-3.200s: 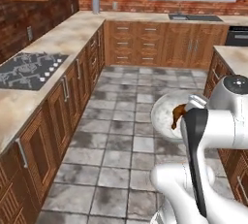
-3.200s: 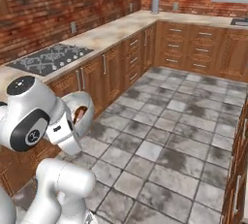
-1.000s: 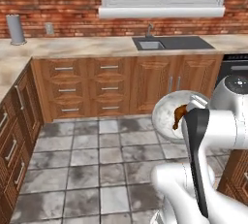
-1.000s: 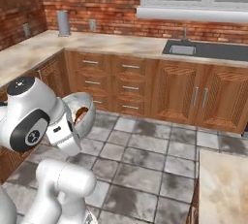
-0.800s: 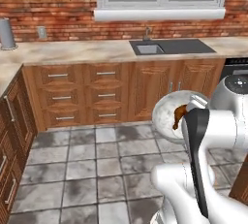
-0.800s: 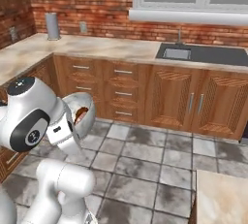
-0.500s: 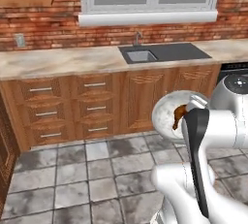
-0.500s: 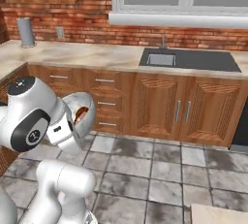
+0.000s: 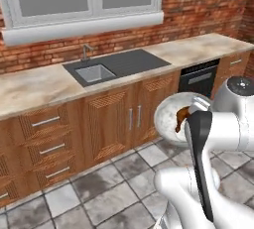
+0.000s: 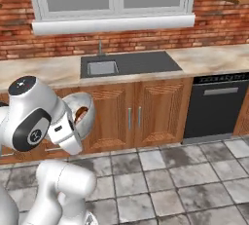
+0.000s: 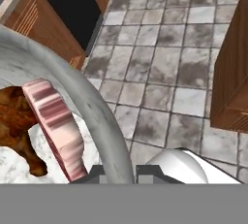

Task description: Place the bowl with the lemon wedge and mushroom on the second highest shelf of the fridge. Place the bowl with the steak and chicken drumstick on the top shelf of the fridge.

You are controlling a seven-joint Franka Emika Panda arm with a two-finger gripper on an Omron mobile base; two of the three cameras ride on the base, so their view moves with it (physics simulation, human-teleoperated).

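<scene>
The gripper (image 11: 112, 172), closed on the rim of the grey marbled bowl (image 11: 104, 121) holding pink steak (image 11: 55, 126) and brown drumstick (image 11: 14, 121) at 9 o'clock, carries it; shelving both bowls remains.

grey bowl (image 11: 99, 121) rim fills the left, pink steak (image 11: 55, 126) and brown drumstick (image 11: 17, 126) inside, over tiled floor (image 11: 164, 68).

Bowl (image 11: 92, 116) cut by left edge; jaws visible at bottom on rim.
</scene>
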